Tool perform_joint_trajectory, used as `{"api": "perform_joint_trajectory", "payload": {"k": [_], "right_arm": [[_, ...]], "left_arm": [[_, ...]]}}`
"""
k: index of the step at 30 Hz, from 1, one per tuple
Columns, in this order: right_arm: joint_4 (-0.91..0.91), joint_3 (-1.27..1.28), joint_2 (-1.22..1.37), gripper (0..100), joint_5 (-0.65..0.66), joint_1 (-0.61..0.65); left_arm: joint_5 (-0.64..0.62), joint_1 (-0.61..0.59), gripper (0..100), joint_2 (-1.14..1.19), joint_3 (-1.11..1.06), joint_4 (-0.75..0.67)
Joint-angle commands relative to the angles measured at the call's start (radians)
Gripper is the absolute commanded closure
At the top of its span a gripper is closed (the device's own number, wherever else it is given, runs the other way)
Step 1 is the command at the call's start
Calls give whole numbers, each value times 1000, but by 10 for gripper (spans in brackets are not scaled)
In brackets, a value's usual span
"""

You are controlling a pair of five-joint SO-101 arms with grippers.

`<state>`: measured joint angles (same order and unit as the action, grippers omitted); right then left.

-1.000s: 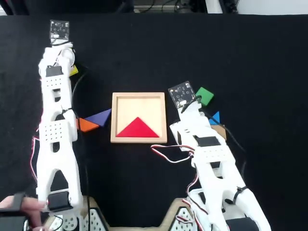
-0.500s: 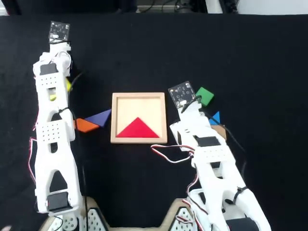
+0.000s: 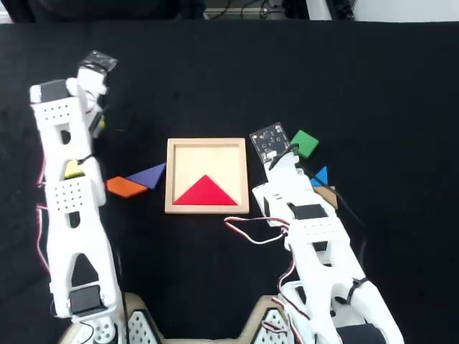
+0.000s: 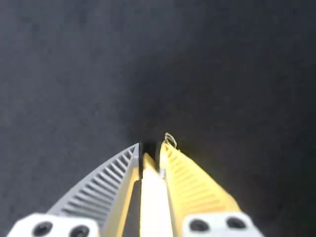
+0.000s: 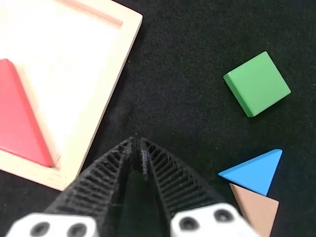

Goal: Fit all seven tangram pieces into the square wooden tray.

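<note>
Left tool [image 4: 149, 148] pinches the yellow piece [image 4: 150, 197] edge-on over the bench [image 3: 358, 86], well apart from the tray [image 3: 207, 141]; so thin a hold may let it pivot or drop in transit. Right tool [image 5: 137, 143], pressed together and empty, sits just beside the tray's corner.

Black cloth [image 3: 373, 86] over whole work surface; dark cables [image 3: 237, 11] along far edge.

The white left arm [image 3: 68, 193] is standing well to the left of the square wooden tray [image 3: 208, 141], its left gripper [image 4: 150, 150] pinching a thin yellow piece [image 4: 152, 197] between closed fingers. The white right arm [image 3: 308, 229] is reaching along the tray's right side, its right gripper [image 5: 137, 145] pressing its black fingers together on nothing.
</note>
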<state>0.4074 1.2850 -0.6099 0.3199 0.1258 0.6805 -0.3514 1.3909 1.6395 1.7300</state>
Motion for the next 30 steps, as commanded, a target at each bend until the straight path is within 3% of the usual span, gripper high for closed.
{"api": "perform_joint_trajectory", "payload": {"k": [1, 8, 12, 16, 21, 27, 30], "right_arm": [[-17, -7, -30, 986, 11, 14], [-17, -7, -30, 986, 11, 14], [-17, -7, -30, 986, 11, 14], [-15, -7, -31, 986, 11, 14], [-14, -7, -31, 986, 11, 14], [-11, -7, -31, 986, 11, 14], [-11, -7, -31, 986, 11, 14]], "left_arm": [[2, -61, 918, -146, 27, 31], [-166, -148, 912, -362, 19, 32], [-163, -211, 902, -431, -104, 34], [-49, -234, 870, -563, -404, 35], [-26, -202, 870, -832, -851, 25], [-26, -200, 870, -921, -1268, -365], [-28, -193, 870, -925, -1415, -489]]}}
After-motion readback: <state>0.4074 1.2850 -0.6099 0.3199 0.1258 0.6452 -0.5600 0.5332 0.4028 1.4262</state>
